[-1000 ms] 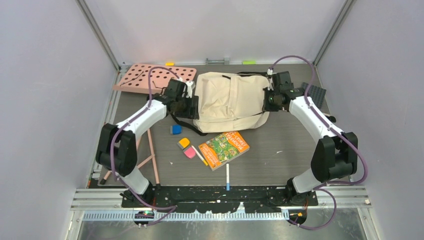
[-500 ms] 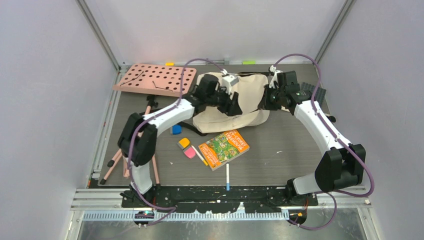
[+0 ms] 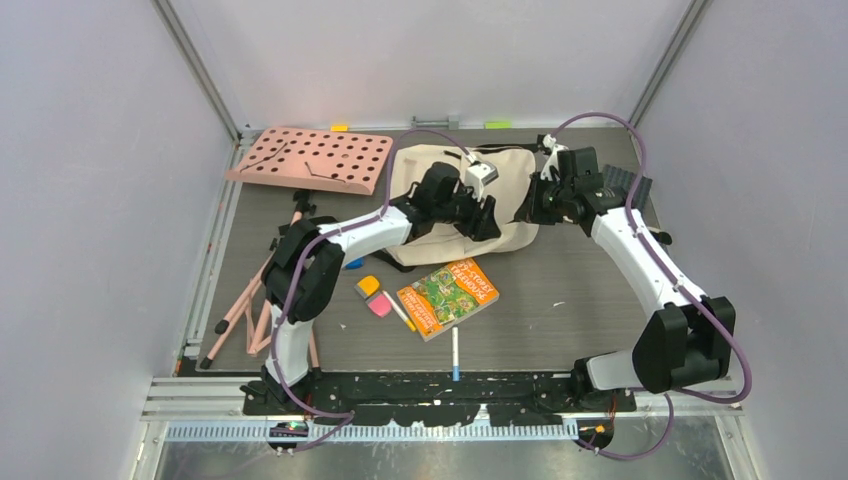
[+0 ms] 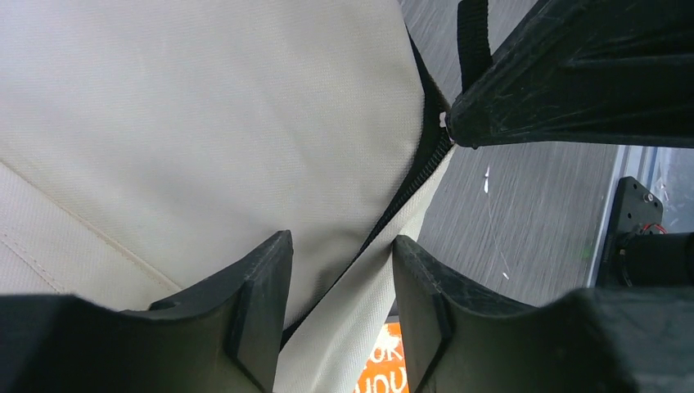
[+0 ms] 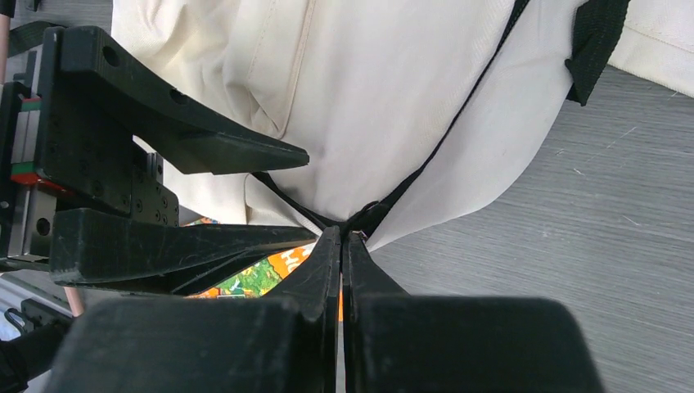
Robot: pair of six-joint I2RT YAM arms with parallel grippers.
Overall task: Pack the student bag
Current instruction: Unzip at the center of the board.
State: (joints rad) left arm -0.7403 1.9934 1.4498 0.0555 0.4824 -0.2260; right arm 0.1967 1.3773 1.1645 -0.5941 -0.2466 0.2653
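Note:
The student bag (image 3: pixel 420 180), cream with black straps, lies at the back middle of the table. My left gripper (image 3: pixel 488 218) reaches over its middle. In the left wrist view its jaws (image 4: pixel 342 241) stand open, with the bag's (image 4: pixel 205 123) cream flap and black zipper line running between them. My right gripper (image 3: pixel 527 208) is at the bag's right edge. In the right wrist view it (image 5: pixel 344 233) is shut on the black zipper end, and the bag's (image 5: pixel 385 98) fabric stretches away from it.
An orange and green book (image 3: pixel 448 297) lies in front of the bag. To its left are an orange eraser (image 3: pixel 367 286), a pink eraser (image 3: pixel 380 306) and a marker (image 3: pixel 400 310). A pen (image 3: pixel 455 352) lies nearer. A pink perforated board (image 3: pixel 310 158) sits back left, pink rods (image 3: pixel 250 310) at left.
My left arm has swung from the bag's left side to over its middle. The right gripper stays shut at the bag's right edge. The pink rods have not moved.

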